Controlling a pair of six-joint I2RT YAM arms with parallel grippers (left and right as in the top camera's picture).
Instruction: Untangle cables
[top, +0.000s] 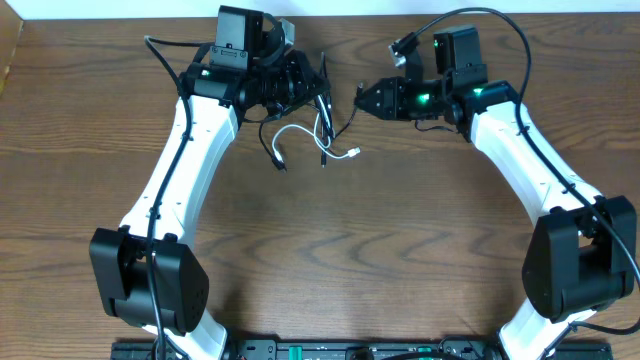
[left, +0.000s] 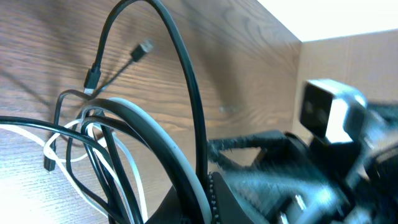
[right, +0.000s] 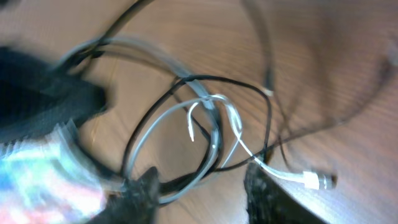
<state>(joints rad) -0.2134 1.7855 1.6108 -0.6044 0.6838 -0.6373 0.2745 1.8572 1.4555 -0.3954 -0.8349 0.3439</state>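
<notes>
The cables (top: 300, 133) are a small tangle of black cords and a white one over the back centre of the wooden table. My left gripper (top: 296, 88) is right over the tangle and shut on it. In the left wrist view a black and a white cord (left: 180, 168) run between the jaws of the left gripper (left: 208, 200), and a black plug (left: 142, 50) sticks up. My right gripper (top: 362, 97) points left at the tangle, just to its right. In the right wrist view the right gripper (right: 205, 199) is open, with cord loops (right: 199, 118) hanging from the left gripper between and ahead of its fingers. A white plug (right: 318, 180) is at the right.
The table's back edge (top: 330, 22) runs close behind both grippers, with a white wall beyond. A thick black wire (top: 480, 14) arcs over the right arm. Both arm bases (top: 150, 285) stand at the front corners.
</notes>
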